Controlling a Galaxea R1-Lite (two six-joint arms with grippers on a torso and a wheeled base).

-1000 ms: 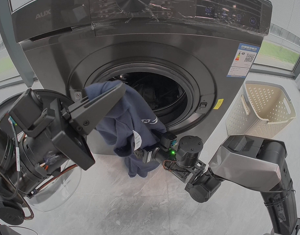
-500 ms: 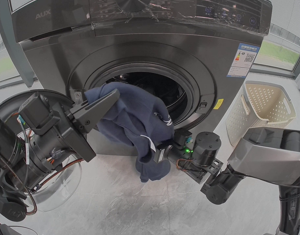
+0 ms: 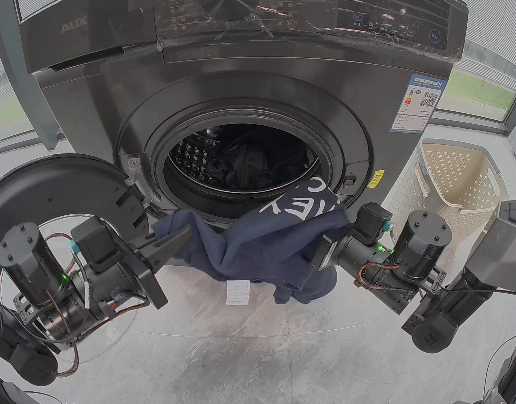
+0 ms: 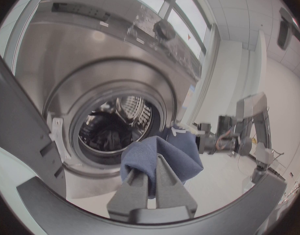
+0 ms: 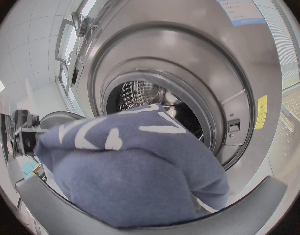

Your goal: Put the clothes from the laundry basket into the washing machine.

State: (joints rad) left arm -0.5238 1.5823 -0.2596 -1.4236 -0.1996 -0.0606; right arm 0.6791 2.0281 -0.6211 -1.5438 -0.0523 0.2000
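Note:
A navy garment (image 3: 269, 242) with white lettering hangs stretched between my two grippers, just below the lower rim of the washing machine's (image 3: 247, 85) open drum (image 3: 241, 161). My left gripper (image 3: 176, 241) pinches its left end; the left wrist view shows the fingers (image 4: 166, 180) shut on a fold of the garment (image 4: 163, 154). My right gripper (image 3: 325, 251) holds the right end, with cloth bunched over its fingers. In the right wrist view the garment (image 5: 130, 167) lies over that gripper. Dark clothes (image 3: 247, 166) lie inside the drum. The cream laundry basket (image 3: 454, 192) stands upright at the right.
The machine's round door (image 3: 50, 192) stands swung open at the left, close behind my left arm. A white label (image 3: 237, 292) dangles from the garment over the grey tiled floor (image 3: 241, 354). Windows run behind the machine on both sides.
Both grippers have moved apart and the left one has dropped. The garment, which hung bunched in front of the opening, is now spread wide below the rim, uncovering the drum.

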